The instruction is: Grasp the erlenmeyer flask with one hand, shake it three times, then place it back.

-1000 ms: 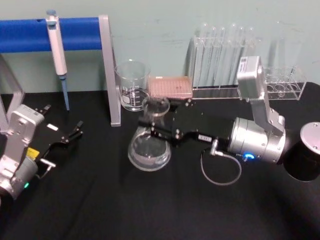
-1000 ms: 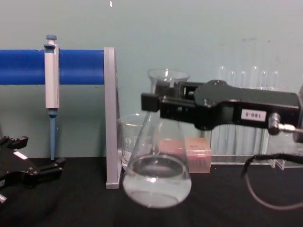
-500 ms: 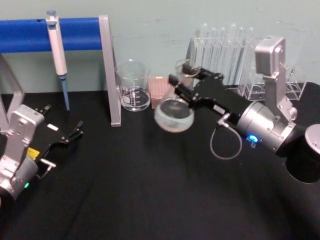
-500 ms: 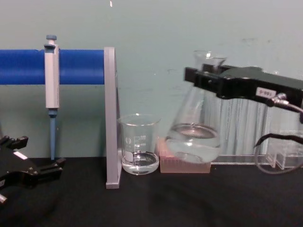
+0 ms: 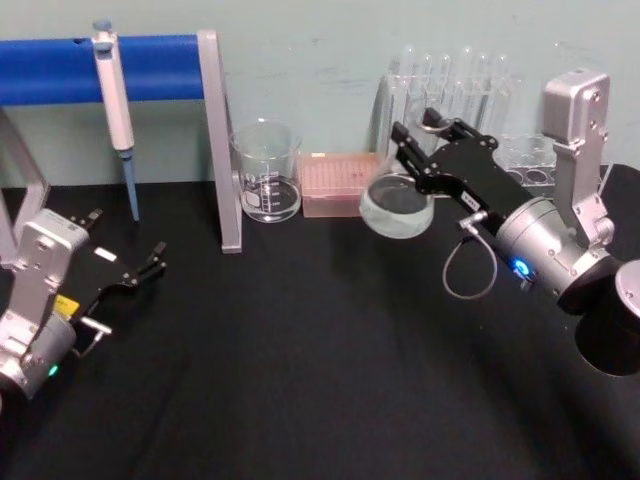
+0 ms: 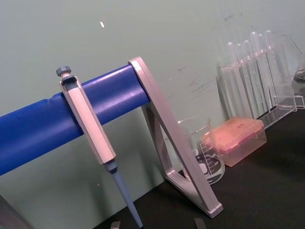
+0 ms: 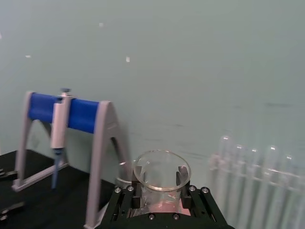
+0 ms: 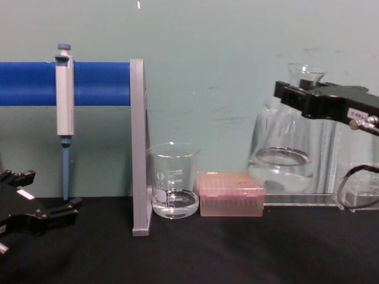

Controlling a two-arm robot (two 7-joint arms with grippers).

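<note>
Black right claw (image 5: 428,130) grips the clear glass conical flask (image 5: 397,205) by its neck above the black tabletop (image 5: 300,350). Left claw (image 5: 128,242) rests released.

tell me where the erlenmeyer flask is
Head view: the erlenmeyer flask hangs above the table on the robot's right, neck clamped in the right gripper, just right of the pink box, before the test tubes.

The right gripper (image 8: 295,97) reaches in from the right edge, its black jaws clamped on the neck of the erlenmeyer flask (image 8: 280,158). The flask hangs tilted, well above the black table (image 8: 195,254), with clear liquid in its base. Below and to its left stand a pink tip box (image 8: 231,202) and a glass beaker (image 8: 173,180), beside the blue-barred stand (image 8: 100,83) that carries a pipette (image 8: 64,100). The left gripper (image 8: 44,204) rests at the lower left edge, jaws apart.
</note>
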